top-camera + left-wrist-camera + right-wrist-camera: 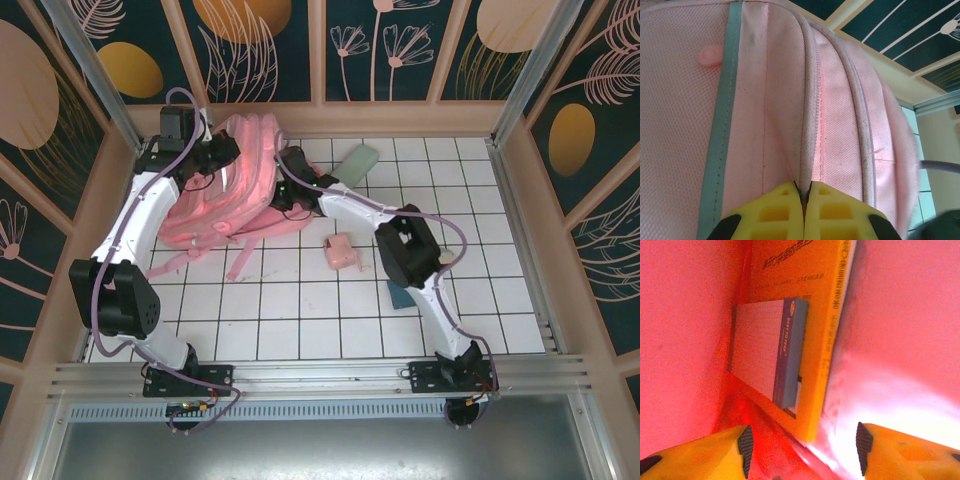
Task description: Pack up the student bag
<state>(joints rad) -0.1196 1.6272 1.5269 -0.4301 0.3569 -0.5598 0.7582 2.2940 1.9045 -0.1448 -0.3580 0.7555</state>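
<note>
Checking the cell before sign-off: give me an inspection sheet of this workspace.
Surface: white tiled table, no spills seen.
Job's things: student bag lying at the far left; orange book and notepad inside it.
Clutter: small pink pouch, pale green item, dark flat item under the right arm.
Grippers: left gripper shut on the bag's fabric; right gripper open inside the bag, empty.
Cables: purple cable looped along each arm.
Surroundings: leaf-patterned wall panels; metal rail at the near edge.

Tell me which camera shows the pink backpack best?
The top view: it takes in the whole backpack. The left wrist view gives a close-up of its seams; the right wrist view looks inside at its pink lining and an orange book.
</note>
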